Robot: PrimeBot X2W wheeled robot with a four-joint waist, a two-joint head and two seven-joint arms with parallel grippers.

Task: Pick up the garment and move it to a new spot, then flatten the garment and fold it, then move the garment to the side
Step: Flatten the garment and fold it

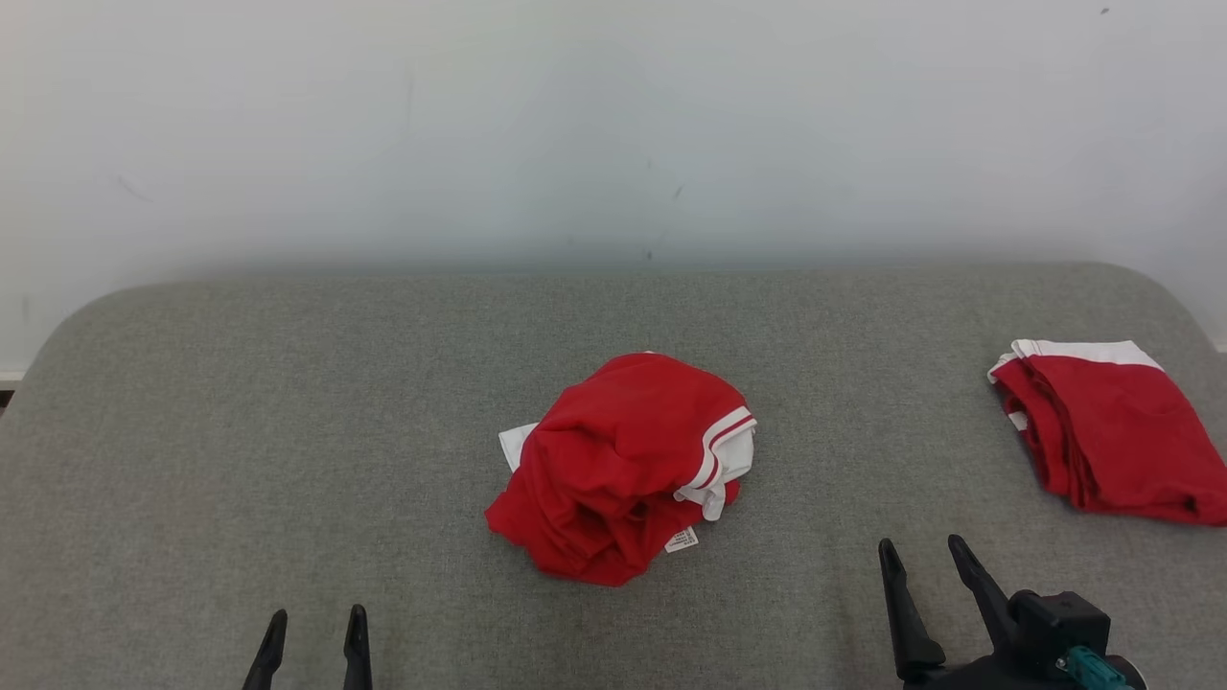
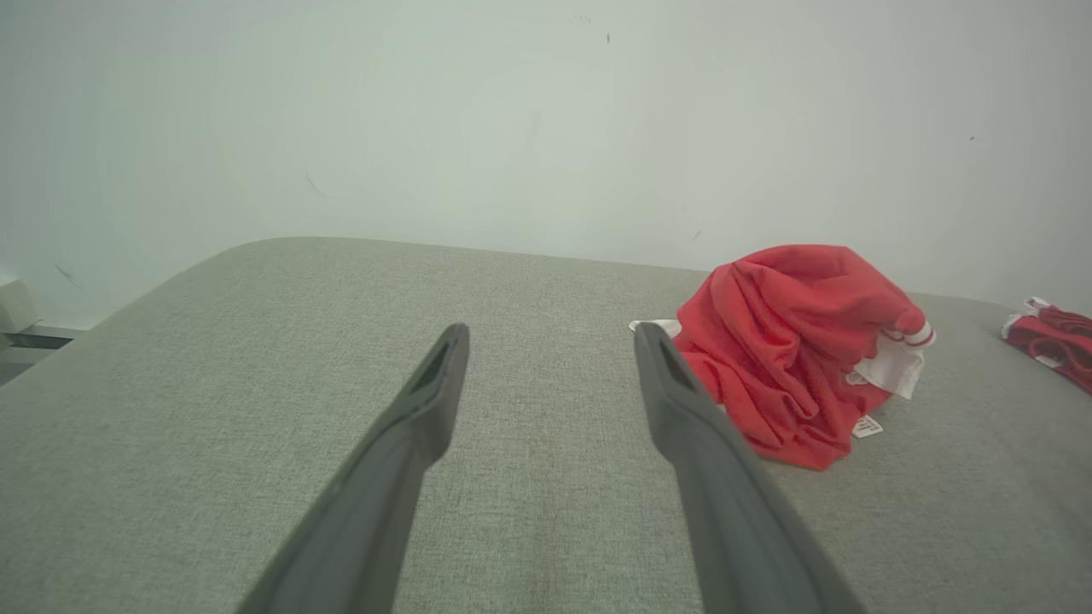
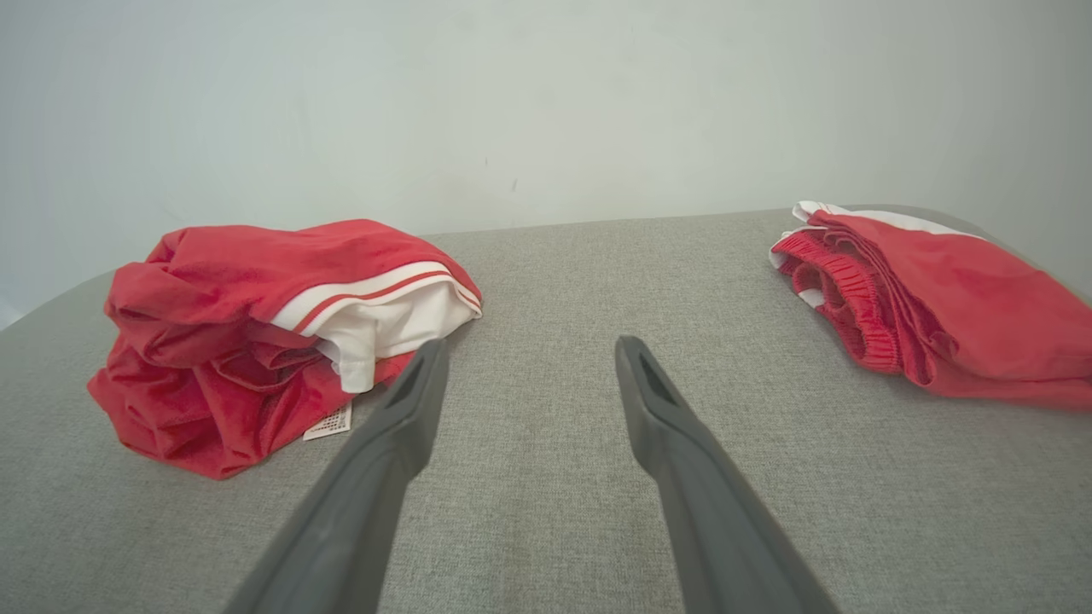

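Head view looks down on a big grey pad [image 1: 288, 431] with a white wall [image 1: 575, 125] behind it. A red garment [image 1: 618, 470] sits in a messy lump in the middle of the pad. It has white bits with red stripes on its right side. A small white tag [image 1: 682, 540] pokes out on the side of the lump closest to the pad's near edge. A second red piece of clothing [image 1: 1112, 431], folded and with a white band, lies at the right end of the pad, well apart from the lump.

The left gripper [image 1: 317, 613] is over the near edge of the pad, left of the middle. Its two dark fingers [image 2: 401, 460] are spread wide apart and have hold of nothing. The right gripper [image 1: 920, 542] is over the near edge of the pad too, right of the middle. It is spread wide as well, with nothing between its fingers. Both grippers are apart from the garment.

Left wrist view shows bare grey pad between the left gripper's fingers, with the red lump farther up the pad on the right. Right wrist view shows bare pad between the right gripper's fingers, the lump to the left and the folded red piece to the right.
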